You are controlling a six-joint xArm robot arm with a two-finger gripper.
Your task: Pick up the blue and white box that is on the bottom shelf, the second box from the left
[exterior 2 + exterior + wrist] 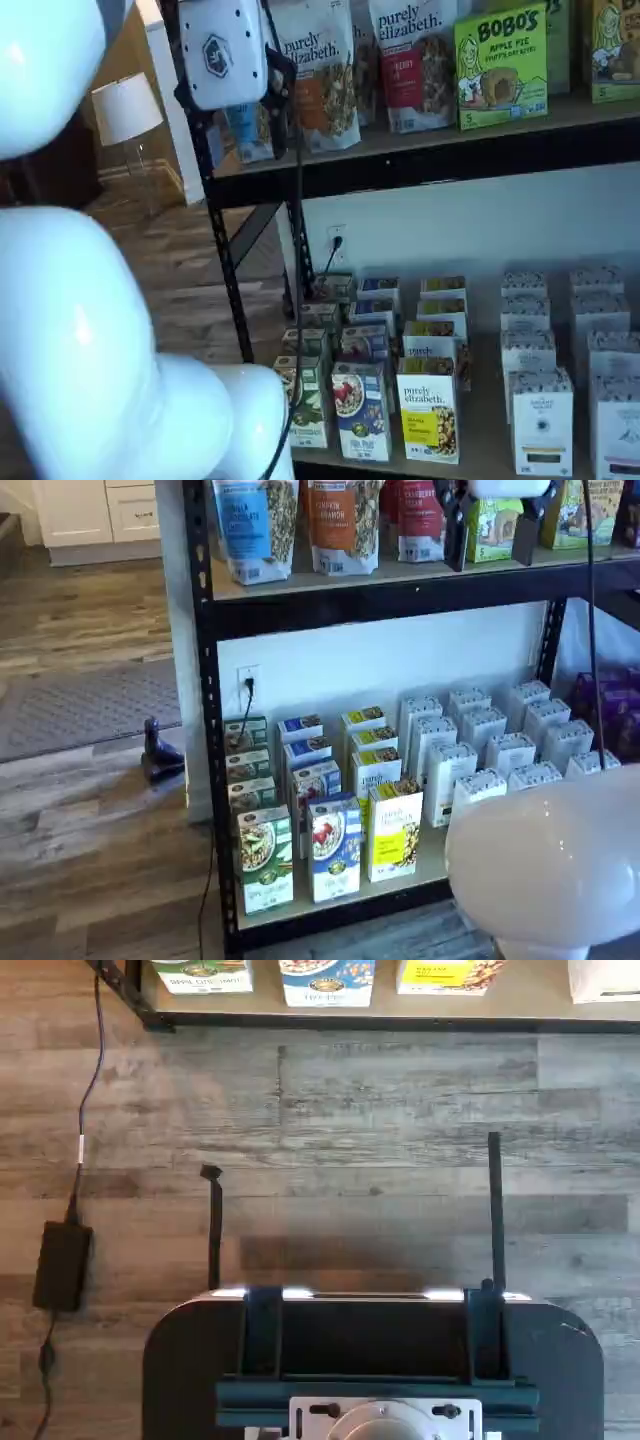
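Rack and shelves: the bottom shelf point(440, 855) carries rows of cartons running front to back. The blue and white box point(334, 846) stands upright at the front edge, also seen in the other shelf view point(362, 411) and, lower part only, in the wrist view point(327, 982). A green-and-white carton point(265, 859) stands just beside it at 9 o'clock, and a yellow carton point(395, 830) just beside it at 3 o'clock. More blue cartons line up directly behind it.

End effector point(492, 525): high up at the level of the upper shelf, well apart from the target. Fingers released, a plain gap showing between them, nothing held.

Risks, judged:
- Neighbours stand close on both sides; fingers descending off-centre could clip or tip the green-and-white or yellow carton.
- The like-shaped green-and-white carton invites a wrong pick.
- The carton is tall and slim; a push before closing could topple it back onto the row behind.
- The upper shelf beam lies near the descent path.

Containers: cartons all closed; contents not visible.
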